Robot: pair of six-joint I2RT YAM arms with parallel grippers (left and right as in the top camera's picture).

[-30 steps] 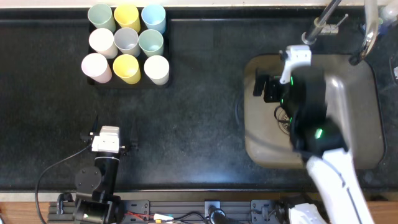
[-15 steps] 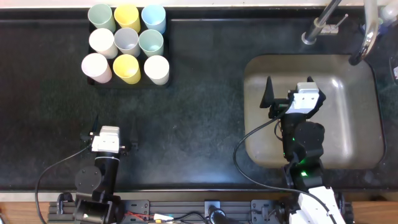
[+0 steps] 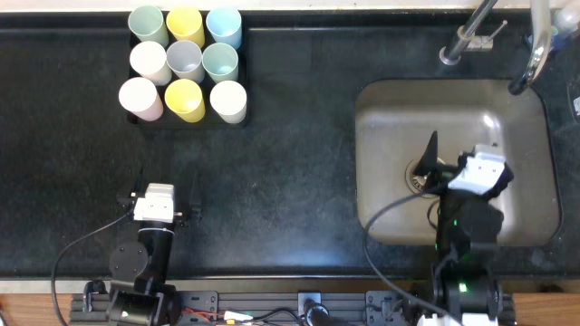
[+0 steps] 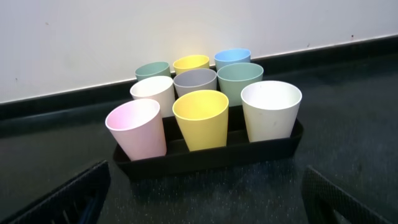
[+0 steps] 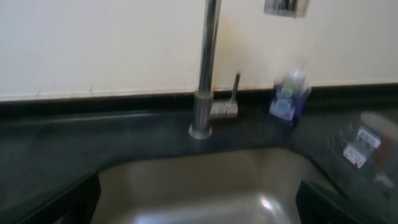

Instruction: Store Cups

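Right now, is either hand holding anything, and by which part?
Nothing is held. The left hand is open over the black counter; the right hand is open above the stainless steel sink.

Overhead looks down; low wrist cameras face its cups, sink.

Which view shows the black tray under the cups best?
The left wrist view: it shows the tray from the side, with its front wall and the nine cups standing in it. In the top view the cups hide most of it.
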